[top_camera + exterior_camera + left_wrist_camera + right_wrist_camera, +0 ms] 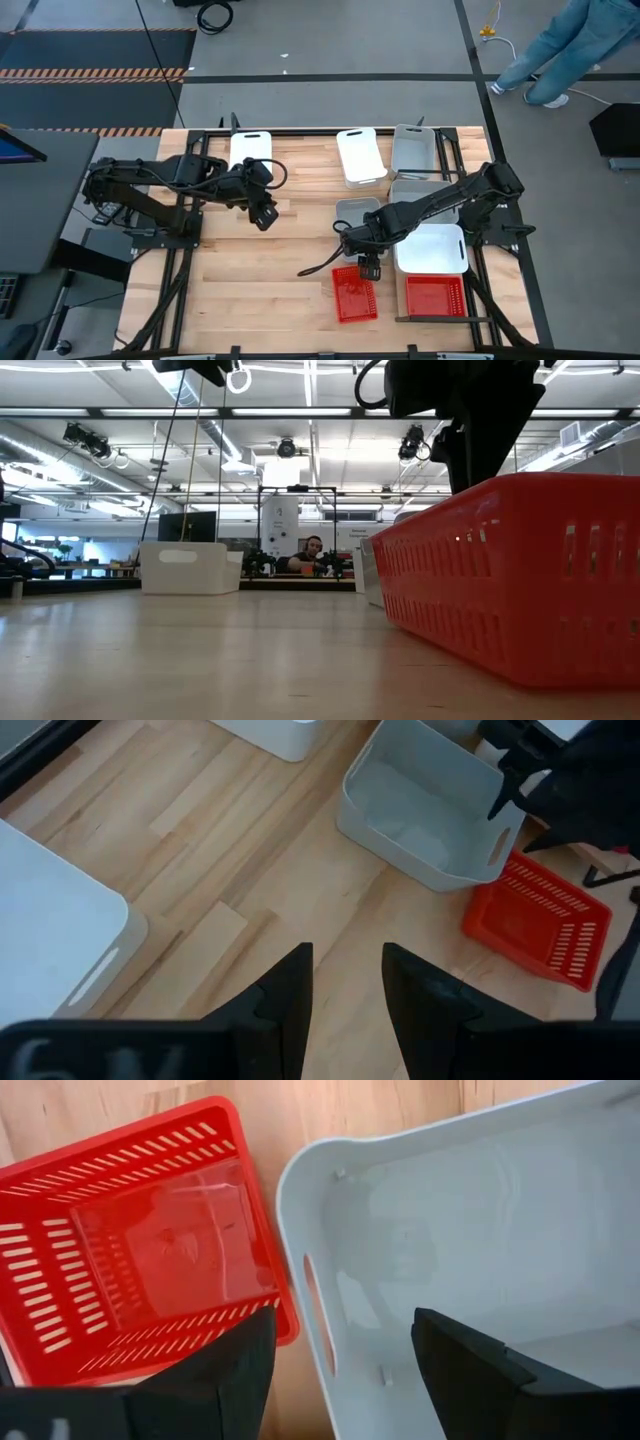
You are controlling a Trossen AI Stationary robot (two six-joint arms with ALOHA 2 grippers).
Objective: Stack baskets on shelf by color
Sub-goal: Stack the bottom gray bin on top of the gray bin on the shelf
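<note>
1. The right gripper [368, 262] hovered above the near wall of a light grey basket [357, 213], beside a red mesh basket [352, 295], probably lined up to grasp that wall.
2. Its fingers were spread wide, holding nothing.
3. The left gripper [265, 215] waited mid-table, partly open and empty, near a white basket [250, 151].

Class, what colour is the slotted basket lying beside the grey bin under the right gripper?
Red basket, seen best in the right wrist view.
</note>
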